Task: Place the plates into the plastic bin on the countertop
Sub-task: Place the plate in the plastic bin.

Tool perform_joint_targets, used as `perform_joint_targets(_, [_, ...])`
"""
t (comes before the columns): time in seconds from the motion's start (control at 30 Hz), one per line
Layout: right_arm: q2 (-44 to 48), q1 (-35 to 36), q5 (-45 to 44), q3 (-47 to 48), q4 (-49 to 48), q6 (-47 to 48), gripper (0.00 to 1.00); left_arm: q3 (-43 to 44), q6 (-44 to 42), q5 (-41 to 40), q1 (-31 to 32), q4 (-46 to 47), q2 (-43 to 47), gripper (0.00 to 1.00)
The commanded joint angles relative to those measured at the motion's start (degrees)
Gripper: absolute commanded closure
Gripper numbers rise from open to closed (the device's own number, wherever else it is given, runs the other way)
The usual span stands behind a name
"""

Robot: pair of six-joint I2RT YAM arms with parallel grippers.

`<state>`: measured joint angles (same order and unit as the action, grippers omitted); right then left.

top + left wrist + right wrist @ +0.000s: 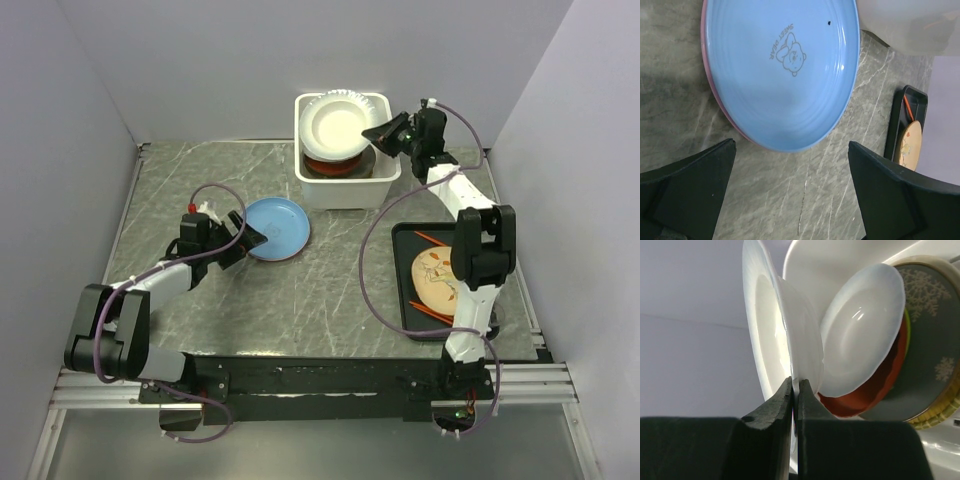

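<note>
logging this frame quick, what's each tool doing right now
Left tool: open, holding nothing, at the edge of the pale blue plate.
Right tool: shut on the rim of a white plate, over the plastic bin.

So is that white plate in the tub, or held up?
Held up: the right claw grips the white plate by its rim, above the stack in the tub.

Enclosure of three plain, pale grey-lilac walls: back panel (250, 50), left panel (50, 150), right panel (590, 130), all unmarked, under soft, even light. Near edge: silver aluminium rail frame (100, 385). Below it a dull grey surface (320, 455), possibly the floor.
</note>
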<state>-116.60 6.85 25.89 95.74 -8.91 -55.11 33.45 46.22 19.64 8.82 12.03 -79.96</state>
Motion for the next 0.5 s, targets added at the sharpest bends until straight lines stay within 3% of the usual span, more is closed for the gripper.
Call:
perform_joint_targets(0.0, [0.32, -0.35, -0.93, 7.79, -8.06, -3.68, 1.00, 1.35, -0.33, 0.14, -0.21, 1.69, 2.61, 0.01])
perform_joint_targets(0.47, [-7.15, -0.52, -3.83, 11.39, -7.44, -7.99, 1.00, 0.65, -2.10, -2.32, -0.21, -0.87, 7.81, 0.01])
